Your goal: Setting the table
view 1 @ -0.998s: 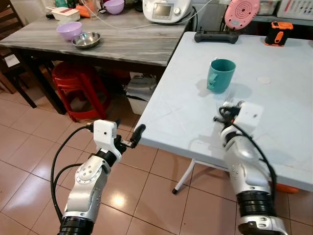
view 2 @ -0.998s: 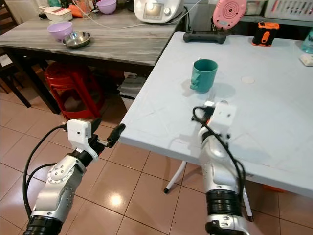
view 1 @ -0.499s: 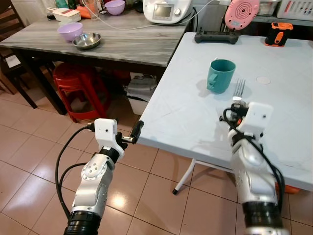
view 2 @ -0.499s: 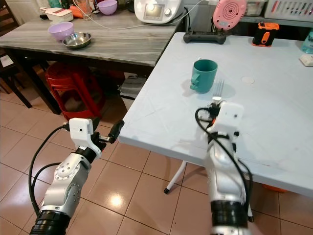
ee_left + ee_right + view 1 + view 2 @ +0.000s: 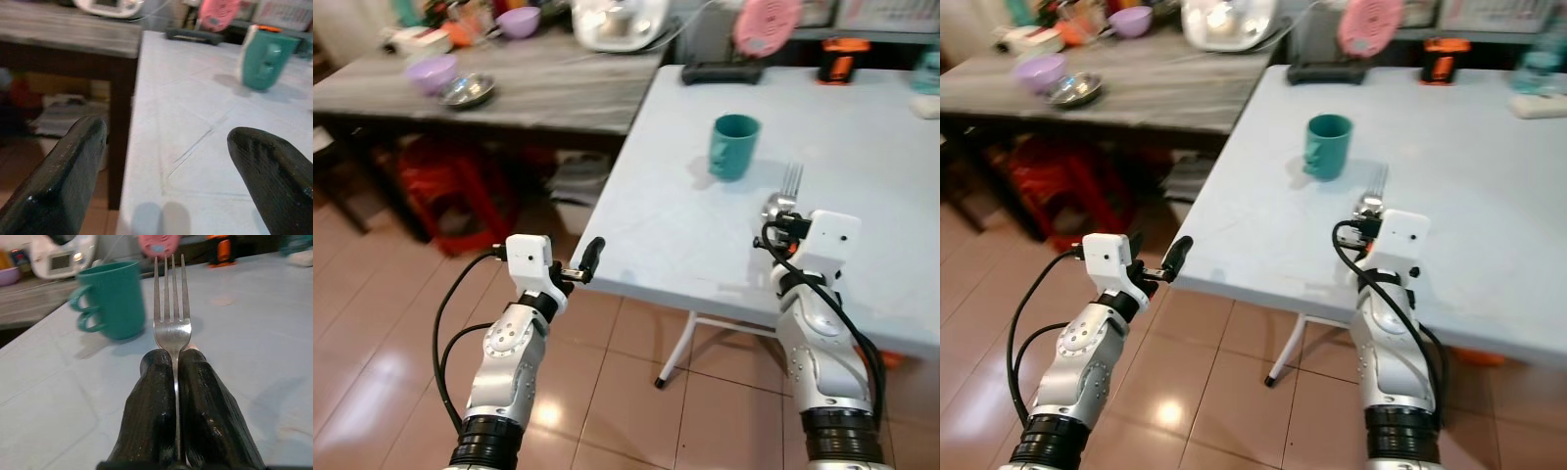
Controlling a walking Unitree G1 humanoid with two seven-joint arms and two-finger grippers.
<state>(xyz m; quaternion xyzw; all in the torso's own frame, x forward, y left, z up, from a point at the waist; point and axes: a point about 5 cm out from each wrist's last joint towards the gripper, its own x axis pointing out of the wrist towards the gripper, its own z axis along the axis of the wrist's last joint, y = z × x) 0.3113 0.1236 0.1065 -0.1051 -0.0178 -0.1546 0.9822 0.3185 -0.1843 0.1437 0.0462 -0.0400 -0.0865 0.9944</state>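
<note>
Gripping one fork (image 5: 172, 313) in right end effector (image 5: 175, 382) | one teal mug (image 5: 734, 147)

You see fork (image 5: 172, 318) handle buried between right gripper (image 5: 174, 382) fingers; far clutter beyond it motion-blurred, unreadable.

My right gripper (image 5: 790, 196) sits over the near part of the white table (image 5: 862, 147), with the fork (image 5: 171, 313) between its fingers, tines pointing away from me. The mug (image 5: 733, 147) stands farther off and slightly left of the fork. My left gripper (image 5: 589, 259) hangs just off the table's near left edge. The wooden table (image 5: 558, 83) lies far left, bowls (image 5: 450, 80) on it.
</note>
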